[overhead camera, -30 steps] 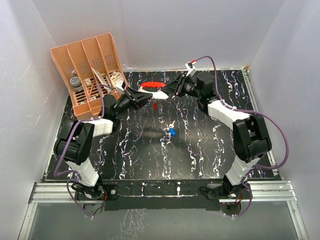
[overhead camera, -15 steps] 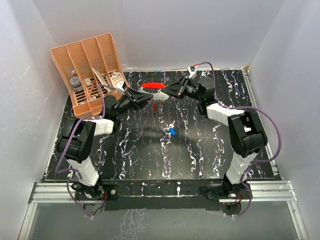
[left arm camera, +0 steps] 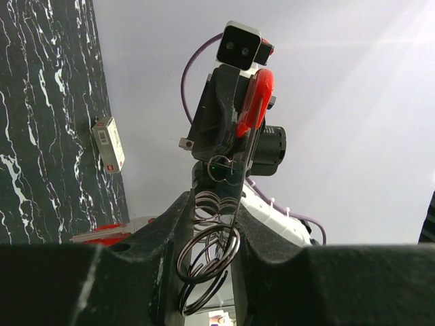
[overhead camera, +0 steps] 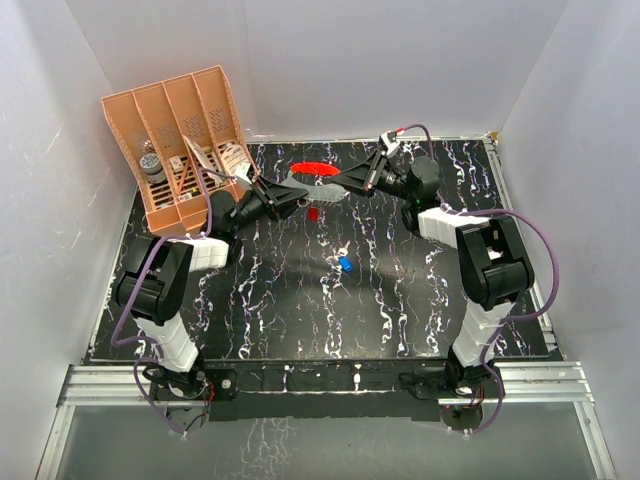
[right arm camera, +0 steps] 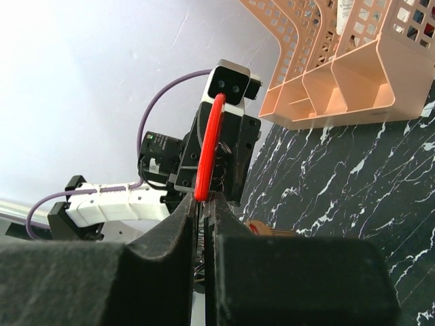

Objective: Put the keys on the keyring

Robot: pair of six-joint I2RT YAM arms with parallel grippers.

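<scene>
The keyring's red oval loop (overhead camera: 315, 168) hangs in the air at the back middle between both grippers. My right gripper (overhead camera: 342, 184) is shut on the loop's lower end (right arm camera: 209, 146), fingers (right arm camera: 178, 224) pinching it. Facing it, my left gripper (overhead camera: 297, 193) has its jaws a little apart, with the keyring's dark wire rings (left arm camera: 207, 255) lying between them. Whether they pinch the rings does not show. The loop (left arm camera: 255, 102) stands upright in the left wrist view. The red-headed key (overhead camera: 312, 212) hangs from the rings. The blue-headed key (overhead camera: 345, 264) lies nearer the middle.
A peach slotted organiser (overhead camera: 185, 140) with small items stands at the back left, close behind the left arm, and it also shows in the right wrist view (right arm camera: 340, 68). White walls enclose the black marbled table (overhead camera: 400, 300).
The right jaws have closed onto the red loop and that wrist has swung back. The left jaws have widened slightly. The blue-headed key lies where it was.
</scene>
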